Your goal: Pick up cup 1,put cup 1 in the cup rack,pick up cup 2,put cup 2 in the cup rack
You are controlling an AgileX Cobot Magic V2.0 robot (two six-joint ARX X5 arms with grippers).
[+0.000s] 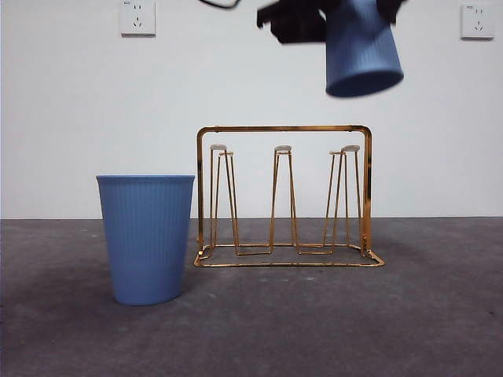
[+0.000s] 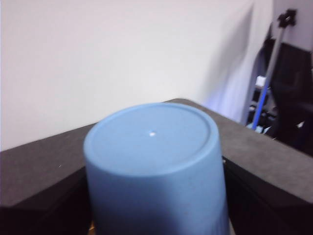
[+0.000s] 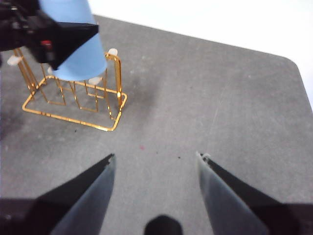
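A blue ribbed cup point(image 1: 361, 47) hangs mouth-down and slightly tilted above the right-hand pegs of the gold wire cup rack point(image 1: 283, 129), clear of them. My left gripper point(image 1: 299, 20) is shut on it; the left wrist view shows the cup's flat base point(image 2: 151, 147) wedged between the jaws of that gripper point(image 2: 156, 196). A second blue cup point(image 1: 146, 236) stands upright on the table just left of the rack. My right gripper point(image 3: 155, 156) is open and holds nothing, over bare table to the side of the rack point(image 3: 73, 105). From there the held cup point(image 3: 73, 39) shows too.
The dark grey table point(image 1: 354, 322) ends at a white wall with two sockets point(image 1: 137, 17). A rounded table corner point(image 3: 293, 63) shows in the right wrist view. Dark stands and equipment point(image 2: 288, 88) sit beyond the table in the left wrist view.
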